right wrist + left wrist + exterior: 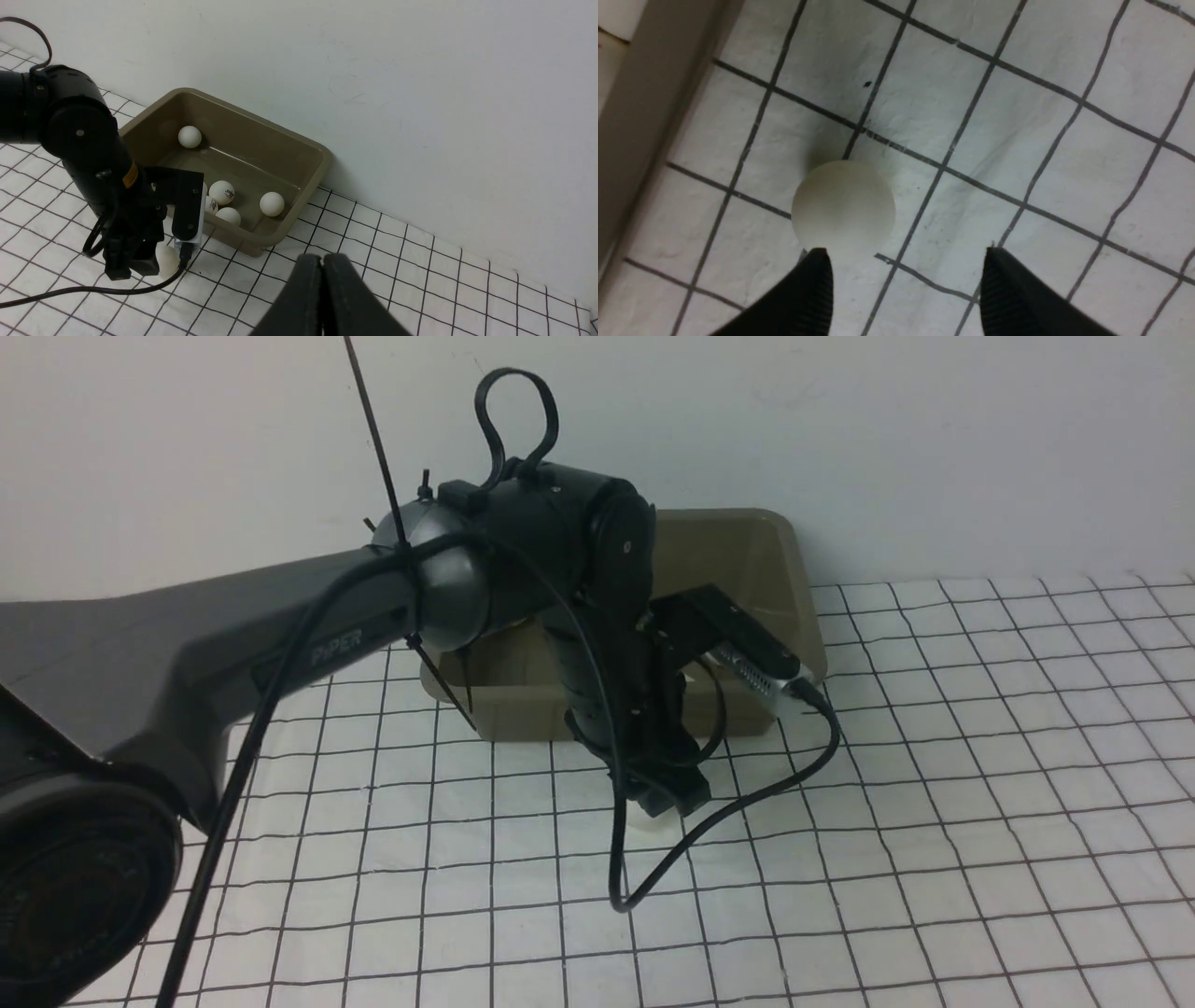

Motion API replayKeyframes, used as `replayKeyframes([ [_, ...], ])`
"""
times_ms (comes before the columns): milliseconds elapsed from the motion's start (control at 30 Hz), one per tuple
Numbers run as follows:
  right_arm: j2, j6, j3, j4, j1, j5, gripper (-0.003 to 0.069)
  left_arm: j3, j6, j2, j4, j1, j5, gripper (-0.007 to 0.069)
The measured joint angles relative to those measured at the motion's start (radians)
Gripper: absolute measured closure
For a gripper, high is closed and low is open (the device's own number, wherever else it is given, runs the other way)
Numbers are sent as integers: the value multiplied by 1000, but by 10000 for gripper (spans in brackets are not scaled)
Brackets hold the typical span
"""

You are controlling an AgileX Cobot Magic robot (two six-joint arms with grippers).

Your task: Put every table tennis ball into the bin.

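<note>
One white table tennis ball [844, 205] lies on the checked cloth close to the bin's outer wall [644, 93]. My left gripper [906, 256] points down over it, open. The ball sits just off one fingertip [817, 266], not between the two. From the front the ball [649, 821] peeks out under the left gripper [667, 801]. The olive-grey bin [261, 140] stands against the wall with several balls inside, such as one [189, 136] at its far end and one [272, 204] near its front. My right gripper [322, 256] hangs shut and empty above the cloth.
The left arm [233, 625] stretches across the front view and hides much of the bin [747, 555]. Its wrist camera and a black cable [728, 812] loop down to the cloth. A white wall rises right behind the bin.
</note>
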Motion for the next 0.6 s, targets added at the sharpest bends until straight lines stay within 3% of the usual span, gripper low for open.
replayKeyframes([
  [267,0,0,0,0,0,0,676,0,17,1,3,0,-58,159],
  [600,0,0,0,0,0,0,676,0,17,22,11,38,-71,153],
])
